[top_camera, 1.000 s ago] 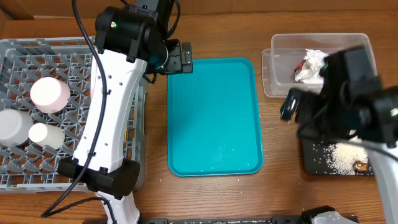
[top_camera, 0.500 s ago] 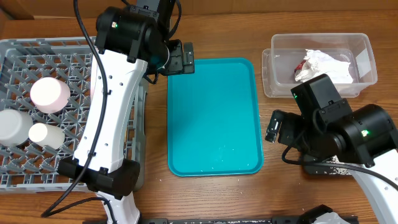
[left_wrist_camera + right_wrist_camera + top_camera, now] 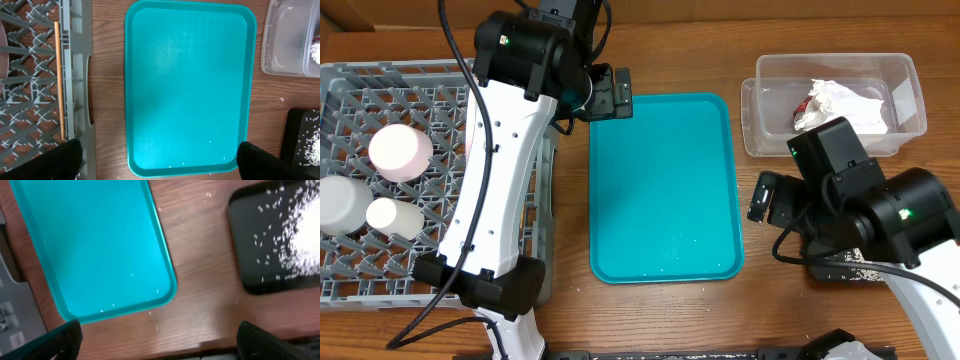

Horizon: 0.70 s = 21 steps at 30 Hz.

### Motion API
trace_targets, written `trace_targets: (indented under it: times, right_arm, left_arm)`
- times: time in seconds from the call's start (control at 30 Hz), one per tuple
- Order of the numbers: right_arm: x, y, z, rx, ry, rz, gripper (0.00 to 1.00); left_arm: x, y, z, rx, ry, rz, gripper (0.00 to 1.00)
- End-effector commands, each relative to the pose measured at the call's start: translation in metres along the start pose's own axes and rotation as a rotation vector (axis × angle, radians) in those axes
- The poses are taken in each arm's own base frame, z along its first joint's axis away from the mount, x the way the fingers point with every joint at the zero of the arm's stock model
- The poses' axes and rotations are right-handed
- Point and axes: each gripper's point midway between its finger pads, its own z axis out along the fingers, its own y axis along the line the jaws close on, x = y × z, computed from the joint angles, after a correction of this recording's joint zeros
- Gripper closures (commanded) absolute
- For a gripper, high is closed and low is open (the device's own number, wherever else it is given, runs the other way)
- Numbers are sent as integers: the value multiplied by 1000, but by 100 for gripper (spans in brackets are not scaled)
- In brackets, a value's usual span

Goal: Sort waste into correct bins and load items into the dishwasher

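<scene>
The grey dish rack point(image 3: 360, 272) at the left holds a pale pink round dish point(image 3: 400, 148), a white cup point(image 3: 340, 203) and a smaller white piece point(image 3: 392, 215). A wooden chopstick point(image 3: 58, 80) lies in the rack near its right wall. The clear tub point(image 3: 910, 75) at the back right holds the crumpled napkin point(image 3: 845, 100) and red wrapper point(image 3: 807, 105). The black tray point(image 3: 260, 245) holds loose rice point(image 3: 305, 235). My left gripper point(image 3: 608, 93) point(image 3: 160, 155) is open and empty above the teal tray's far edge. My right gripper point(image 3: 765, 198) point(image 3: 159, 332) is open and empty over the bare wood between the teal tray and black tray.
The flat teal tray point(image 3: 660, 180) lies in the middle with a few rice grains point(image 3: 210, 141) near its front edge. A few grains lie on the wood beside it. My right arm hides most of the black tray in the overhead view.
My right arm has swung from over the tub and black tray forward and left to the gap beside the teal tray. The left arm has not moved.
</scene>
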Motion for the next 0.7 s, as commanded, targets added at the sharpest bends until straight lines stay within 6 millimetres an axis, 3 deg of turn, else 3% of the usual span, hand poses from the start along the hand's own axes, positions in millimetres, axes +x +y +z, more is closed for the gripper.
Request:
trace_targets:
  times: [0.0,0.33,0.67]
  right_arm:
    - [-13,0,7,-27,-98,-116,0]
    - [-29,0,34,-330,-401,-223,0]
    - [-33,-35,57,-451,-769,-169,0]
  left_arm:
    - [2,-2,1,7,11,-12,0]
    - [2,-2,1,7,11,-12,0]
    - [2,-2,1,7,11,-12,0]
